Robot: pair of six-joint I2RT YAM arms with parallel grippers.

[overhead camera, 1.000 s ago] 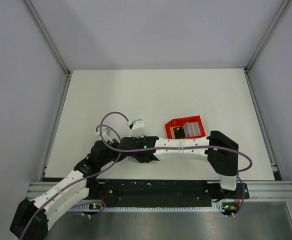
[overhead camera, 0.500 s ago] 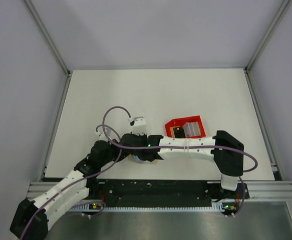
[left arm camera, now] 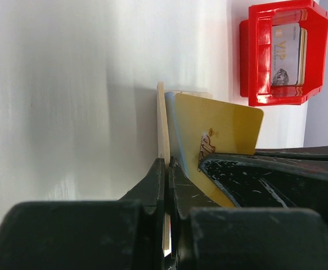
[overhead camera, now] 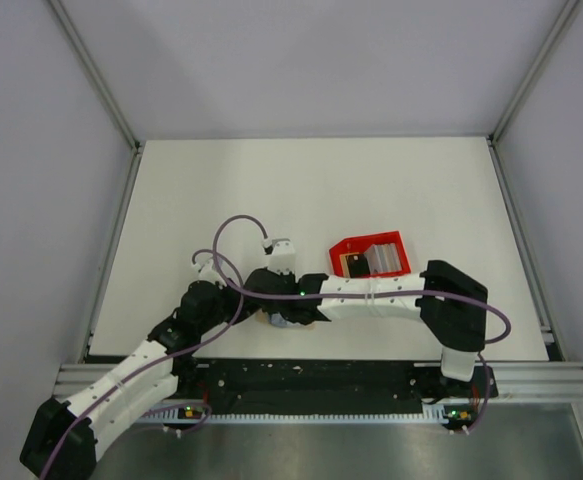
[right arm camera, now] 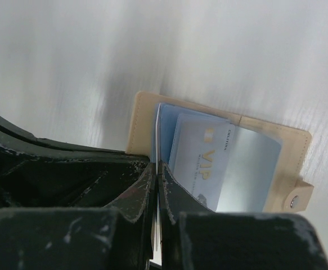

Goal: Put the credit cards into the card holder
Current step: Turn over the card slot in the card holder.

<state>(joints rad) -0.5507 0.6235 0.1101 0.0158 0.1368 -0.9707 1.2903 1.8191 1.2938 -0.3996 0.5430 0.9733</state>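
The card holder (right arm camera: 140, 121) lies open on the white bench (overhead camera: 271, 190), close to the front edge and to the left of the red tray (left arm camera: 254, 62). It is beige, with a small tab and a round snap at one corner. A pale blue card (right arm camera: 200, 160) with "VIP" on it sits on the holder's inner side, under a shiny see-through pocket. The left tool (left arm camera: 166, 169) is pinched tight on a thin beige flap of the card holder, which shows only as a narrow strip from the left wrist view. Just beside that flap is a gold card (left arm camera: 220, 126), tilted, with one rounded corner pointing toward the tray. The right tool (right arm camera: 157, 169) is also squeezed shut, and it grips the gold card, which looks like a thin line between its fingers in the right wrist view. It is hard to tell if the gold card's far edge is inside a pocket. From above, the two arms meet over the card holder and hide most of it. The red tray stands a little way off to the right, not touching the holder. A silver card (left arm camera: 286, 53) stands inside the tray, with more cards packed behind it.
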